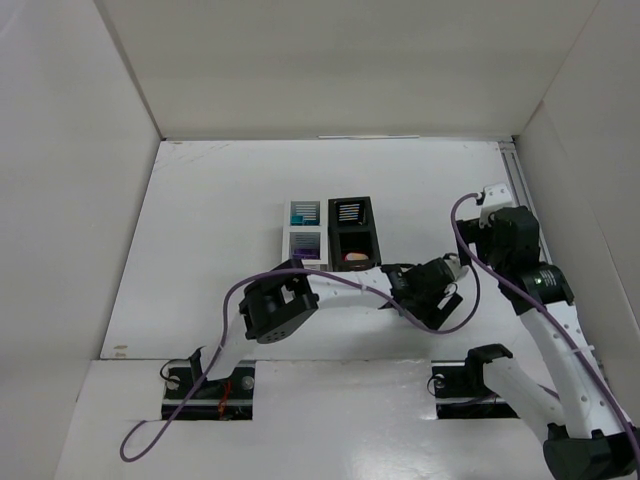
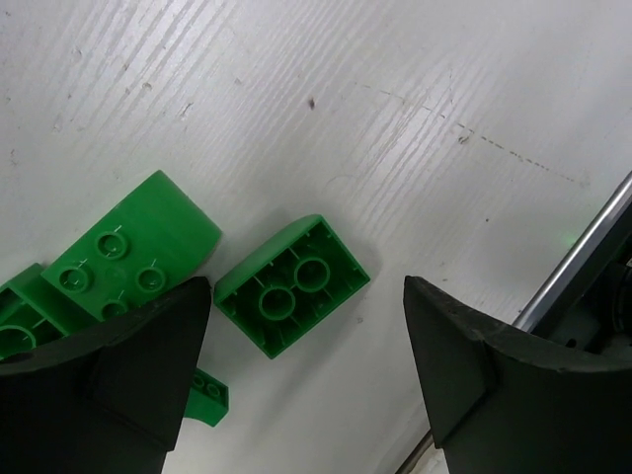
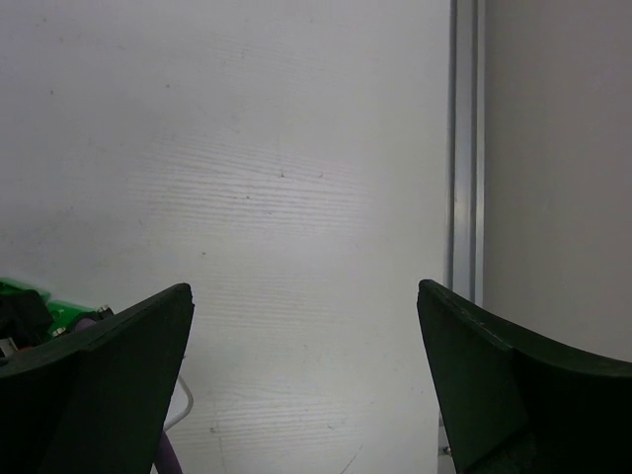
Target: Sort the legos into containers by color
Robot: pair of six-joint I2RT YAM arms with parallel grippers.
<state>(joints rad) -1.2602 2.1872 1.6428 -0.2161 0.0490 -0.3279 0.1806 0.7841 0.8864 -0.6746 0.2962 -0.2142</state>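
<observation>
Green legos lie on the white table under my left gripper [image 2: 306,380]. An upside-down green brick [image 2: 291,286] lies just ahead of the open jaws. A curved green brick [image 2: 133,247] lies to its left, partly under the left finger [image 2: 109,375]. Another green piece [image 2: 18,321] and a small one [image 2: 207,395] lie nearby. In the top view my left gripper [image 1: 447,285] hides them. The containers stand in a cluster: a white bin with teal [image 1: 303,212], a white bin with purple [image 1: 305,246], an empty-looking black bin [image 1: 350,212] and a black bin with a red piece [image 1: 355,255]. My right gripper [image 3: 306,385] is open and empty over bare table, and also shows in the top view [image 1: 490,205].
A metal rail [image 3: 464,148] runs along the table's right edge beside the white side wall. A purple cable [image 1: 462,225] loops between the two arms. White walls enclose the table on the left, the back and the right.
</observation>
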